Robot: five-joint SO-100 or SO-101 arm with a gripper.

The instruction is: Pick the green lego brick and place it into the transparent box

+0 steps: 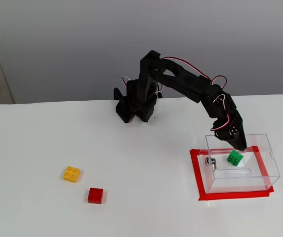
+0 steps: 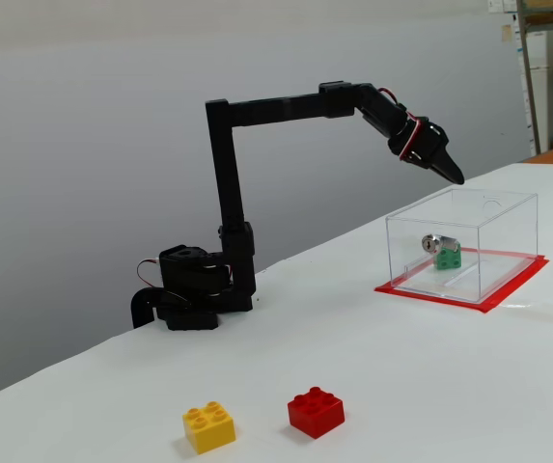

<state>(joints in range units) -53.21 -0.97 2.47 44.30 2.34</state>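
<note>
The green lego brick [image 1: 235, 157] lies on the floor of the transparent box [image 1: 262, 141], studs up, free of the gripper. In the side-on fixed view the green lego brick [image 2: 447, 257] rests just behind the box's metal knob [image 2: 431, 242], inside the transparent box [image 2: 493, 208]. My gripper [image 1: 241, 147] hangs above the box's back rim, pointing down. Seen from the side, the gripper [image 2: 456, 177] is clear of the box top, and its fingers look pressed together with nothing between them.
The box stands on a red taped rectangle [image 1: 196, 174] at the right. A yellow brick [image 1: 71, 174] and a red brick [image 1: 95, 195] lie on the white table at the front left. The arm's base [image 1: 134, 106] sits at the back centre.
</note>
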